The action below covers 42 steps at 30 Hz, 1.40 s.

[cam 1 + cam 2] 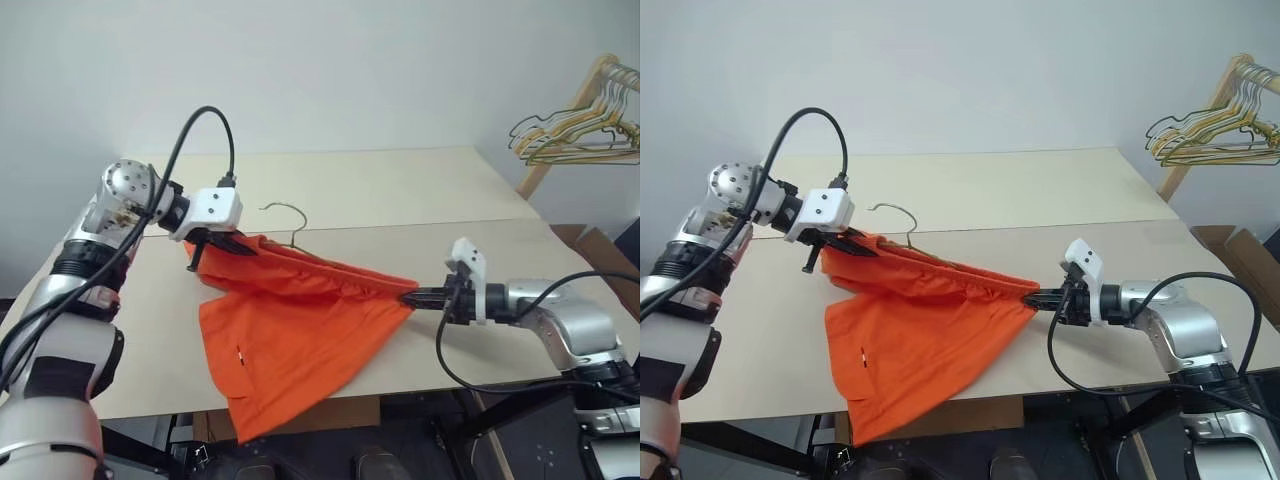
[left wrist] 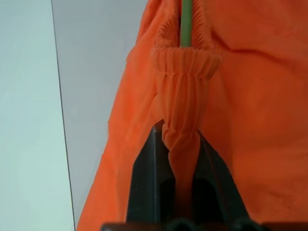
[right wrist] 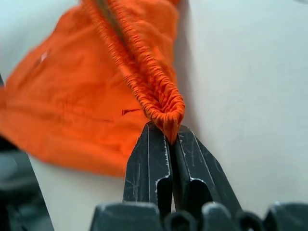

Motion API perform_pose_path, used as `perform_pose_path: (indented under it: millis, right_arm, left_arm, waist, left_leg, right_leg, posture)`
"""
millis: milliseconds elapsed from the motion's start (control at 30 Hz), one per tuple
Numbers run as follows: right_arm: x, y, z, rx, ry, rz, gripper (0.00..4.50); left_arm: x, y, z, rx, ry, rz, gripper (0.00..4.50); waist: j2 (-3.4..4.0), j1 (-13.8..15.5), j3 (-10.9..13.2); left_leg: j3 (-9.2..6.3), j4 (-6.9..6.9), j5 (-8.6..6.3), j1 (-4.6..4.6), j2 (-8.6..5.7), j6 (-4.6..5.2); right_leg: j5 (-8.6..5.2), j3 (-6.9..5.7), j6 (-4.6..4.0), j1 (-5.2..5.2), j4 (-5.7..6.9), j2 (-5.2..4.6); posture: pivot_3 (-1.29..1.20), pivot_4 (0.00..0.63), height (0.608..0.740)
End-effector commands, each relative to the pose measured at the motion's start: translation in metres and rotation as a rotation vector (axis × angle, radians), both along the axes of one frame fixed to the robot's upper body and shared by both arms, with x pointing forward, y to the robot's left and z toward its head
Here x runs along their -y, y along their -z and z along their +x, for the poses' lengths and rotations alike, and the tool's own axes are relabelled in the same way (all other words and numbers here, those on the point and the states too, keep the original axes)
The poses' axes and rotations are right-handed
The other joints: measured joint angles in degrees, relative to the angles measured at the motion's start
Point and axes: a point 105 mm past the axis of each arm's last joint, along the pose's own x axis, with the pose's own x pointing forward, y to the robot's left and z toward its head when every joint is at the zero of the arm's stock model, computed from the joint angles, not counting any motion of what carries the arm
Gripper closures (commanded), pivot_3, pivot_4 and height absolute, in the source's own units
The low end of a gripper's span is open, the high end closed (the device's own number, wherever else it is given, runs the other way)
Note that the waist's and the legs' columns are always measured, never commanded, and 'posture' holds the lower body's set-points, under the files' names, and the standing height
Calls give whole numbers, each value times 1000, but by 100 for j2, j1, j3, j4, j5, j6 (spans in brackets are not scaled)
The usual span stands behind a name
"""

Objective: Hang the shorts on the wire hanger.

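Now | both end effectors pinch shorts (image 1: 300,330) waistband | hanger (image 1: 285,215) inside

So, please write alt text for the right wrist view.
The right gripper pinches one end of the gathered waistband of the orange shorts, with its black fingers shut on the fabric. The shorts trail away over a pale table.

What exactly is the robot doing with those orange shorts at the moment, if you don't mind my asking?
It is holding the shorts stretched between both grippers above the table. The left gripper is shut on one end of the waistband and the right gripper is shut on the other end. The wire hanger sits inside the waistband, its hook poking out above the fabric. The legs of the shorts drape down over the table's front edge.
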Motion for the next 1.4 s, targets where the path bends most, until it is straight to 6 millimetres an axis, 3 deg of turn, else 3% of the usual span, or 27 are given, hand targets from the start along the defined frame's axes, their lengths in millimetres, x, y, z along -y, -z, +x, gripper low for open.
perform_pose_path:
  millis: [33,267,400,633,933,1067,1200,1333,1400]
  right_arm:
    - [6,-19,1,133,-52,-102,4416]
    - [-30,-66,12,386,-193,-254,4416]
    - [-49,-84,13,442,-250,-269,4416]
    - [-60,-77,11,449,-308,-354,4416]
    - [-56,-62,23,627,-314,-532,4416]
    - [-52,-58,14,587,-362,-522,3379]
    - [-46,-48,14,504,-345,-547,1959]
    - [-48,-42,12,421,-317,-495,1959]
    - [-47,-39,22,370,-229,-489,1959]
  left_arm:
    - [-10,-14,4,70,-28,-1,4500]
    - [15,-5,2,77,17,-55,4500]
    - [30,0,3,89,25,-70,4500]
    - [44,-8,5,121,2,-158,4500]
    - [41,4,-10,93,55,-114,4500]
    - [41,4,-7,112,36,-128,4500]
    - [46,-1,-6,116,33,-172,4500]
    - [48,-4,-7,124,40,-178,4500]
    - [47,-2,-7,128,39,-159,4500]
  waist:
    - [0,1,0]
    - [4,-13,2]
    - [4,18,2]
    - [4,-4,2]
    - [4,-16,1]
    - [4,-3,1]
    - [4,-12,1]
    - [4,-22,1]
    - [4,-24,1]
  left_leg:
    - [0,-1,0,0,0,0]
    - [3,-1,0,4,4,0]
    - [1,0,0,-2,2,0]
    - [1,4,0,-3,-3,0]
    - [0,2,0,-2,-2,-1]
    - [0,3,0,-1,-3,-1]
    - [0,4,0,-1,-4,-1]
    - [-1,3,0,2,-3,0]
    - [-1,3,0,2,-3,0]
  right_leg:
    - [0,1,0,-1,0,0]
    - [0,3,-1,-3,5,3]
    - [0,-1,0,-3,3,-1]
    - [0,-4,-1,-4,7,-9]
    - [0,-4,-1,-6,8,-7]
    - [0,-4,-1,-4,7,-8]
    - [1,-5,-1,-2,8,-10]
    - [1,-5,-1,-1,8,-8]
    - [1,-5,-1,-1,8,-8]
  posture:
    - [-81,0,740]
    - [-94,0,740]
    - [-95,0,740]
    - [-95,0,740]
    - [-98,0,740]
    - [-99,0,740]
    - [-104,0,740]
    - [-105,0,740]
    - [-102,0,740]
